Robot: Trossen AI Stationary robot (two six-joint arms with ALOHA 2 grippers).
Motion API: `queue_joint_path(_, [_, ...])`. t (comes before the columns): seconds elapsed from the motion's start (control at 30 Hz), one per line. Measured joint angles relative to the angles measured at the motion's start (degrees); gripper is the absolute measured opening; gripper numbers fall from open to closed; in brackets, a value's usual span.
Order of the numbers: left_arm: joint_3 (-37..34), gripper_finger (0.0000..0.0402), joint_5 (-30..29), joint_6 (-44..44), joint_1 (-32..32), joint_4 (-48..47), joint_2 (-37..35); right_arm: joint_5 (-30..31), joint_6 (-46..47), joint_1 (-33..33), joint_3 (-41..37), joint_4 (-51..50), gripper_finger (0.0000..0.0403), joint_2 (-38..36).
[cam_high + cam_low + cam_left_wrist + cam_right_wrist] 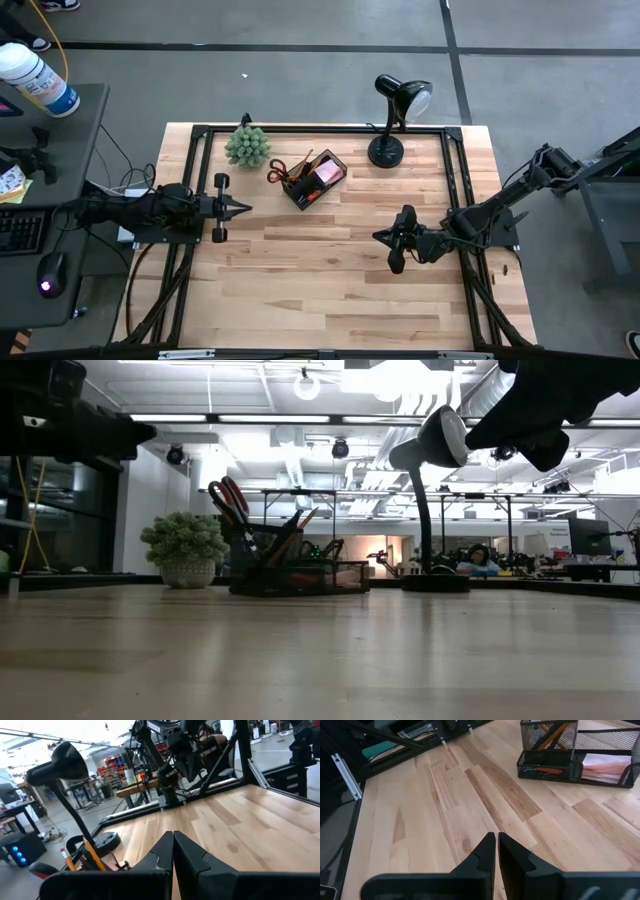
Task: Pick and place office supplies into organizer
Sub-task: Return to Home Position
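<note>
Two dark robot arms hang above a wooden table (330, 290), both empty-handed. The left gripper (243, 208) is over the table's left side, pointing toward the middle, its fingers pressed together on nothing. The right gripper (379, 237) is right of centre, its fingers drawn in to a hairline gap with nothing between them. The organizer (316, 180), a black mesh caddy, stands near the back of the table between a small green plant (247, 146) and a black desk lamp (395, 105), well apart from both grippers. Red-handled scissors (277, 170) stand in its tall compartment alongside orange pencils (551, 734). A pink sticky-note pad (612, 764) lies in a low compartment, and a small red item (551, 770) sits in the one beside it. A person (478, 557) sits in the room far behind the table.
</note>
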Motion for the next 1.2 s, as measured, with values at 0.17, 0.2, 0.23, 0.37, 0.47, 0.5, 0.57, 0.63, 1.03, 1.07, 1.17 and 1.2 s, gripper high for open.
queue_joint_path(0.17, [0.0,0.0,0.02,-0.48,0.0,0.01,0.18,0.11,-0.02,0.0,0.0,-0.07,0.0013,0.0])
queue_joint_path(0.2, [0.0,0.0,0.09,-0.48,0.0,0.01,0.22,0.15,-0.02,0.0,0.0,-0.05,0.0013,0.0])
queue_joint_path(0.23, [0.0,0.0,0.33,-0.48,0.0,0.01,0.22,0.35,-0.02,0.01,0.0,-0.04,0.0013,0.0])
queue_joint_path(0.37, [0.0,0.0,0.62,-0.5,0.0,-0.01,0.22,0.61,0.16,0.02,0.0,-0.17,0.0013,0.0])
queue_joint_path(0.47, [0.0,0.0,0.59,-0.5,0.0,-0.01,0.22,1.0,0.58,0.02,0.0,-1.53,0.0013,0.0])
queue_joint_path(0.5, [0.0,0.0,0.59,-0.6,0.0,-0.01,0.22,1.27,1.08,0.03,0.0,-2.33,0.0013,-0.09])
queue_joint_path(0.57, [0.0,0.0,0.57,-0.66,0.0,-0.01,0.22,1.9,1.68,0.07,0.0,-4.63,0.0013,-0.7])
queue_joint_path(0.63, [0.0,0.0,0.57,-0.66,0.0,-0.01,0.22,3.01,1.52,0.07,0.0,-6.71,0.0013,-1.82])
queue_joint_path(1.03, [0.0,0.0001,-0.03,-0.69,0.0,-0.01,0.24,-3.9,-3.91,-7.38,-17.0,18.43,0.0002,-11.62])
queue_joint_path(1.07, [0.0,0.0001,-0.02,-0.11,0.0,-0.01,0.24,-4.6,-4.81,-8.03,-18.61,21.18,0.0001,-11.9])
queue_joint_path(1.17, [0.0,0.0001,-0.02,1.1,0.0,-0.01,0.24,-6.19,-8.55,-9.91,-22.74,28.78,0.0001,-12.15])
queue_joint_path(1.2, [0.0,0.0001,-0.02,1.11,0.0,-0.01,0.24,-6.96,-10.06,-10.65,-23.94,31.55,0.0001,-12.15])
